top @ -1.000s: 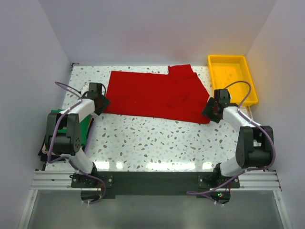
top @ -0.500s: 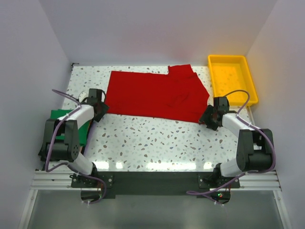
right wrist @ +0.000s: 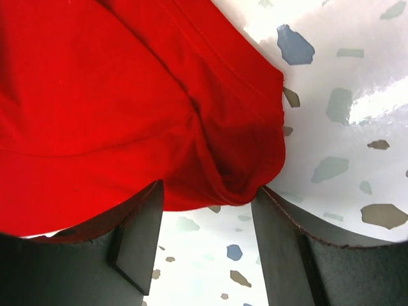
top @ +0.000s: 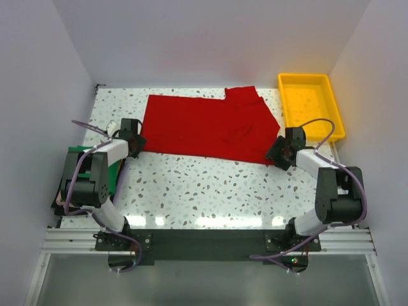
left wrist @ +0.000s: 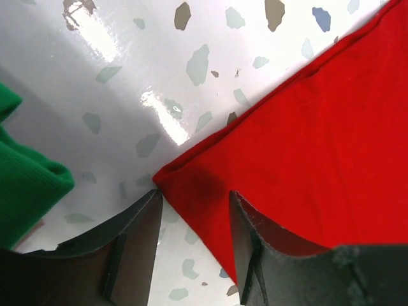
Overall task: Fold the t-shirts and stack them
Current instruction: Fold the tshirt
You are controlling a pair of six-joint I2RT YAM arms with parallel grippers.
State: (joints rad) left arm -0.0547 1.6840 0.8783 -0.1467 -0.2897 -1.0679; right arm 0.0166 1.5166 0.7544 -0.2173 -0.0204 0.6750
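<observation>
Hovering low, left end effector (left wrist: 194, 204) stood open, nothing pinched. Near-left corner of red shirt (left wrist: 319, 127) lay in the gap: the corner tip sat at the inner edge of one finger, and the other finger was over red cloth. Green shirt (left wrist: 25, 185) sat just outside that first finger, apart from the red corner, with bare surface (left wrist: 127, 76) between them.

Right end effector (right wrist: 207, 197) was also open. The near-right corner of the red shirt, bunched into a soft rounded fold, sat between its fingers. Cloth ran away from it up and to the left; speckled surface showed to the right.

From above, the red shirt lay spread across the far half of the surface with its long axis left to right. Its near hem ran almost from one end effector to the other, dipping a little toward the right. Each arm was nearer its own corner; neither was placed for the other's. A sleeve jutted out at the far edge, toward the tray (top: 303, 77). The green shirt lay at the near left, mostly hidden by the left arm; I could not tell whether it was folded.

Judgement: a two-corner pinch looked set up. The body of the shirt lay away from both end effectors, so a lift would carry the near hem toward the far edge, folding across the short axis. The right corner was bunched and might be gripped in more than one layer.
</observation>
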